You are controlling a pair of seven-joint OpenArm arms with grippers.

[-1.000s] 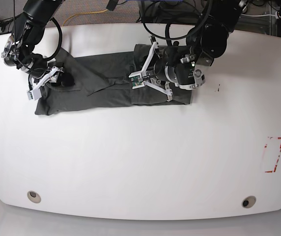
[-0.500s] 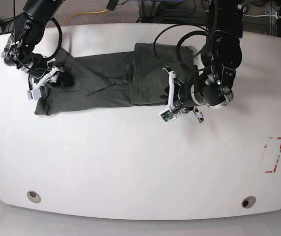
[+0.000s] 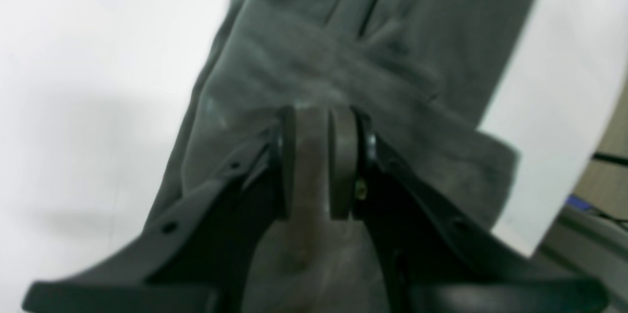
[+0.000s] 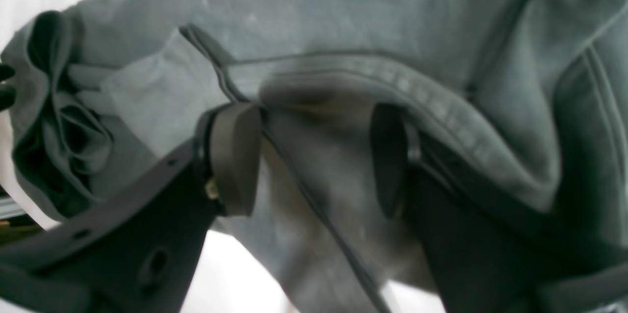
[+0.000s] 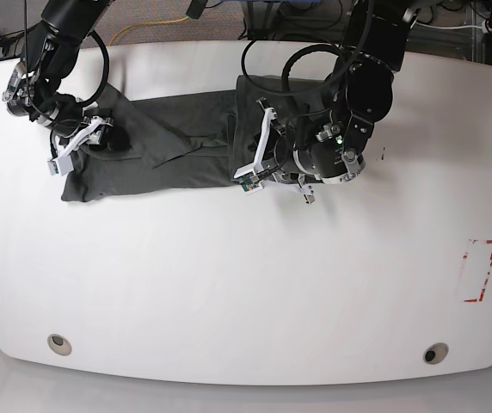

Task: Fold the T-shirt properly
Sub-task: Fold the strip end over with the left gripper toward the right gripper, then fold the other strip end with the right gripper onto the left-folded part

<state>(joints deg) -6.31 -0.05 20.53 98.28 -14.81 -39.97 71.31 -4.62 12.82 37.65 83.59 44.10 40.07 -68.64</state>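
Here, the left gripper (image 3: 316, 166) has its fingers (image 3: 343, 166) drawn almost together, with only a thin slit between the two pads; whether any cloth is pinched in that slit is hard to make out, since the wrist picture is blurred and the grey cloth lies behind the tips. It hangs well above the folded right-hand part of the T-shirt (image 5: 169, 142), near that part's front edge.

The right gripper (image 4: 314, 156) has its fingers (image 4: 235, 156) standing well apart, and a hemmed edge of the shirt runs across between them. The pads do not press on it from both sides as far as I can see; the cloth lies below them. Beside the left pad a bunch of cloth is gathered into deep dark folds.

From the base view the shirt lies stretched across the far half of the white worktop (image 5: 229, 284), one end bunched under the right gripper (image 5: 78, 142), the other end doubled over itself beneath the left gripper (image 5: 267, 159). Much of that doubled part is covered by the arm. A small red-marked rectangle (image 5: 478, 271) sits near the worktop's edge, well apart from the shirt.
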